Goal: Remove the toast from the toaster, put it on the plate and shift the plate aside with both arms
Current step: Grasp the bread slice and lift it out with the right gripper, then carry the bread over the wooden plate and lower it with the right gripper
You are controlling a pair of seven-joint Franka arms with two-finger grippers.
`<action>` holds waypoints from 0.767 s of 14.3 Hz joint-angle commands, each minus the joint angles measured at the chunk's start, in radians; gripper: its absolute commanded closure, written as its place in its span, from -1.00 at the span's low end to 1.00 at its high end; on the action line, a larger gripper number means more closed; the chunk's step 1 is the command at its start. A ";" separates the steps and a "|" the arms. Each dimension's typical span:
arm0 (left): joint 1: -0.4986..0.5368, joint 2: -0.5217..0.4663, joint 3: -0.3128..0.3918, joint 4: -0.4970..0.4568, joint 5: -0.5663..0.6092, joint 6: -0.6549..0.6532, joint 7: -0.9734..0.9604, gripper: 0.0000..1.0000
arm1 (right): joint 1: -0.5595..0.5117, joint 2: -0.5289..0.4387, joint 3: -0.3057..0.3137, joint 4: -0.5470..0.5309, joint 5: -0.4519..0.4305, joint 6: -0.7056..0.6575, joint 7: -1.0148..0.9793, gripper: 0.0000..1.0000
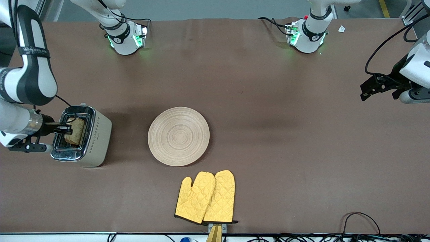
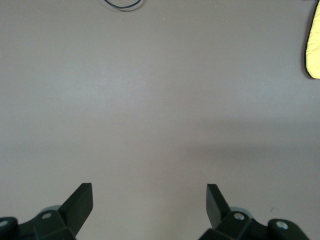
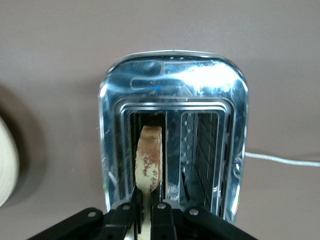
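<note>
The toast (image 1: 76, 131) stands edge-up in a slot of the chrome toaster (image 1: 97, 141) at the right arm's end of the table. My right gripper (image 1: 66, 128) is over the toaster and shut on the toast's edge; in the right wrist view the toast (image 3: 149, 161) rises from the slot between my closed fingers (image 3: 146, 212). The round wooden plate (image 1: 178, 135) lies flat at the table's middle, beside the toaster. My left gripper (image 1: 365, 91) hangs open and empty over bare table at the left arm's end; its fingertips (image 2: 85, 196) stand wide apart.
Two yellow oven mitts (image 1: 206, 197) lie nearer the front camera than the plate; one mitt's edge (image 2: 313, 45) shows in the left wrist view. A black cable (image 1: 361, 218) loops at the table's near edge. The toaster's white cord (image 3: 280, 159) trails off.
</note>
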 commanded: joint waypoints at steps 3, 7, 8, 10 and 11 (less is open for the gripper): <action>0.004 0.013 -0.001 0.028 0.013 -0.022 0.000 -1.00 | 0.051 -0.147 0.020 0.034 0.001 -0.145 0.022 0.99; 0.007 0.013 -0.001 0.027 0.002 -0.022 0.003 -1.00 | 0.202 -0.141 0.018 0.108 0.004 -0.210 0.262 0.99; 0.007 0.013 -0.001 0.027 0.002 -0.022 0.003 -1.00 | 0.238 -0.139 0.020 0.106 0.024 -0.201 0.332 0.99; 0.007 0.013 -0.001 0.027 0.004 -0.023 0.003 -1.00 | 0.266 -0.136 0.015 0.066 0.183 -0.123 0.422 0.99; 0.007 0.013 -0.001 0.027 0.004 -0.023 0.003 -1.00 | 0.269 -0.136 0.017 0.015 0.249 -0.054 0.434 0.99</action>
